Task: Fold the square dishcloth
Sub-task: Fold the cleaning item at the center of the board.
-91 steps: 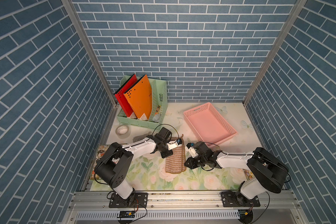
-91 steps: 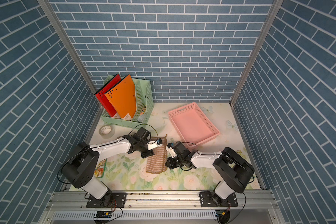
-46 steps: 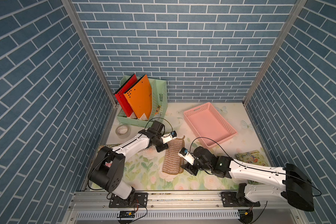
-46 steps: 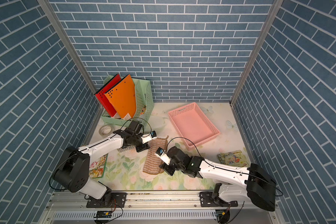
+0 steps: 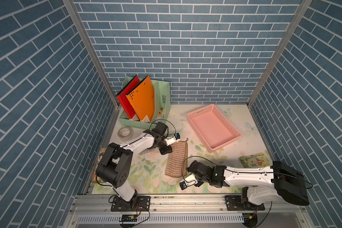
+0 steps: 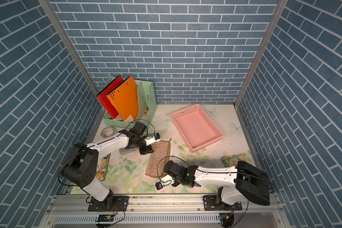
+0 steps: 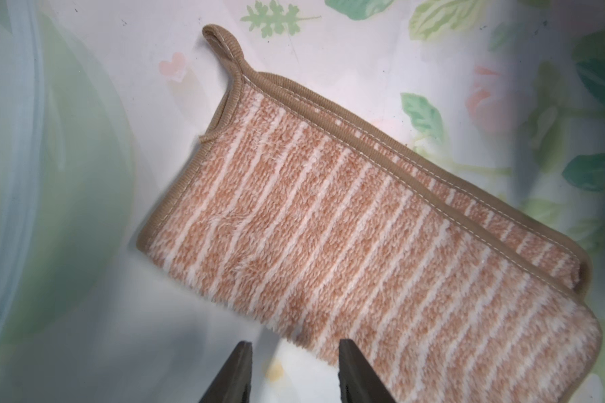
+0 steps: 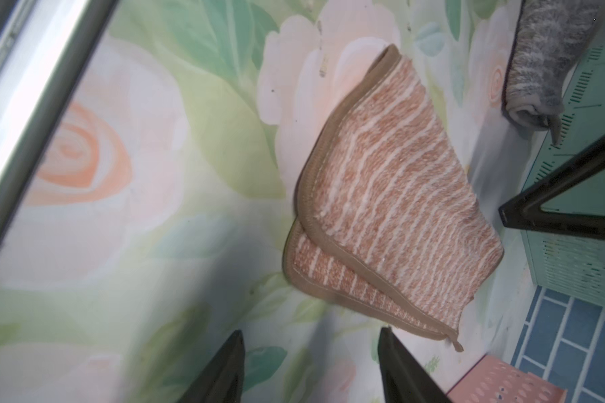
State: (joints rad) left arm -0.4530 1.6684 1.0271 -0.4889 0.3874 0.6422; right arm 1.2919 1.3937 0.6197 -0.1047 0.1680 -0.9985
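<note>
The square dishcloth (image 5: 177, 158) (image 6: 159, 158), tan with pale stripes and a brown hem, lies folded in half on the floral mat; its two hemmed edges sit slightly offset (image 7: 363, 226) (image 8: 391, 195). My left gripper (image 5: 167, 151) (image 6: 147, 150) (image 7: 295, 343) hovers open at the cloth's far left edge, one fingertip (image 7: 346, 349) over the folded side, holding nothing. My right gripper (image 5: 189, 177) (image 6: 169, 178) (image 8: 311, 331) stands open and empty just off the cloth's near right corner.
A pink basket (image 5: 213, 126) sits at the back right. A green file rack (image 5: 162, 110) with red and orange folders stands back left, a tape roll (image 5: 125, 133) before it. A rolled grey cloth (image 5: 146, 152) (image 8: 545, 69) lies under the left arm. Books lie at both sides (image 5: 253, 159).
My right gripper has opened, let go of the dishcloth and drawn back toward the near edge. The cloth's lifted edge now lies flat. The left gripper shifted slightly away, still open.
</note>
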